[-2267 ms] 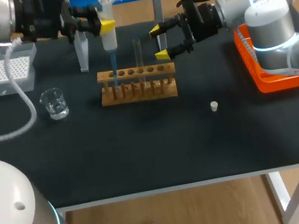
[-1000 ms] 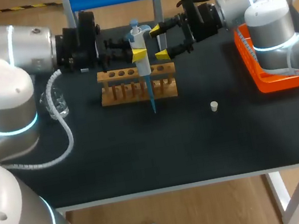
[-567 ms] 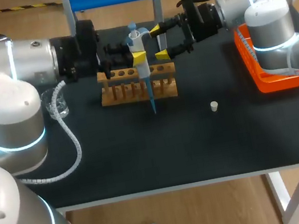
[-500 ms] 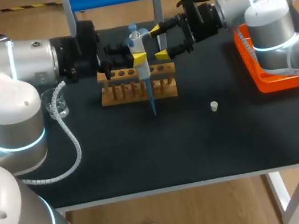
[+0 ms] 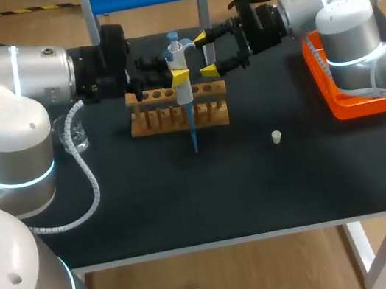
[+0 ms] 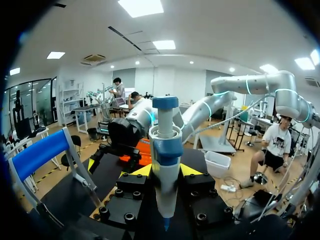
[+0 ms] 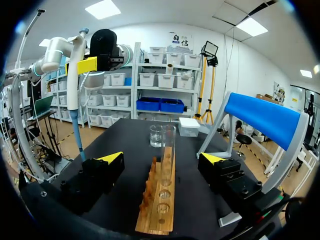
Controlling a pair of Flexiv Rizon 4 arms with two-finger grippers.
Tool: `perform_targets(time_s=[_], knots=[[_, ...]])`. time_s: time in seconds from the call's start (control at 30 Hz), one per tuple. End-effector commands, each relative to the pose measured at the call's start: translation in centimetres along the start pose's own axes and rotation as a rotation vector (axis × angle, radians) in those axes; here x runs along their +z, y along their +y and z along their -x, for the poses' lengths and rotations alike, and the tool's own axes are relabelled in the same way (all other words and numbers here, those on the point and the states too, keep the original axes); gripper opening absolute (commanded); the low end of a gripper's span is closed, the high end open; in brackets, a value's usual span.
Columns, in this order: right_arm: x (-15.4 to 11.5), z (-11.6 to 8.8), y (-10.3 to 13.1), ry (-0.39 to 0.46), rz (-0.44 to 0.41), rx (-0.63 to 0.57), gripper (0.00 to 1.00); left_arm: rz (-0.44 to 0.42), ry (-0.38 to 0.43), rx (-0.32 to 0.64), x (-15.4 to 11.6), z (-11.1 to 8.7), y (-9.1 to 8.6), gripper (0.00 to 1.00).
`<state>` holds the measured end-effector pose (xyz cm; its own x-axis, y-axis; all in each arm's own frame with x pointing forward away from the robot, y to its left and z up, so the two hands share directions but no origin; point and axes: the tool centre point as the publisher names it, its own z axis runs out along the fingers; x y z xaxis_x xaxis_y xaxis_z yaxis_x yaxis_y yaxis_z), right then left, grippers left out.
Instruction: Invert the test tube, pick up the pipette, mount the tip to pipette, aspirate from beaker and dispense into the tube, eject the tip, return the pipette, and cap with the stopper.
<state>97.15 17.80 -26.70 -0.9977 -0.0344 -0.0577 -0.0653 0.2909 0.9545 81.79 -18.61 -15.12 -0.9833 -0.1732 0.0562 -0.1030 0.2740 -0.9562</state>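
Clamping the pipette (image 5: pixel 178 57) between both fingers, the left gripper (image 6: pixel 165 175) is holding it upright, its blue tip (image 5: pixel 193 133) mounted and hanging beside the wooden rack (image 5: pixel 173 114). The test tube (image 7: pixel 168 142) is standing in that rack, ahead of the right gripper (image 5: pixel 203 55), whose fingers are spread and empty. The pipette is seemingly being held still for the right gripper to work on. The next move is calling for the right gripper to move at the pipette's top.
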Motion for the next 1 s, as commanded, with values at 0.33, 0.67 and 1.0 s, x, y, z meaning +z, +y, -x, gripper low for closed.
perform_targets(time_s=[0.33, 0.67, 1.0], knots=[[0.0, 0.0, -0.1, 0.001, 0.001, -0.001, 1.0, 0.017, 0.002, -0.008, 0.1, 0.3, -0.3, 0.0], [0.0, 0.0, -0.1, 0.001, 0.001, -0.001, 1.0, 0.017, 0.002, -0.008, 0.1, 0.3, -0.3, 0.0], [-5.2, -4.3, -0.4, 0.023, 0.087, 0.04, 1.0, 0.017, 0.002, -0.008, 0.1, 0.3, -0.3, 0.0]])
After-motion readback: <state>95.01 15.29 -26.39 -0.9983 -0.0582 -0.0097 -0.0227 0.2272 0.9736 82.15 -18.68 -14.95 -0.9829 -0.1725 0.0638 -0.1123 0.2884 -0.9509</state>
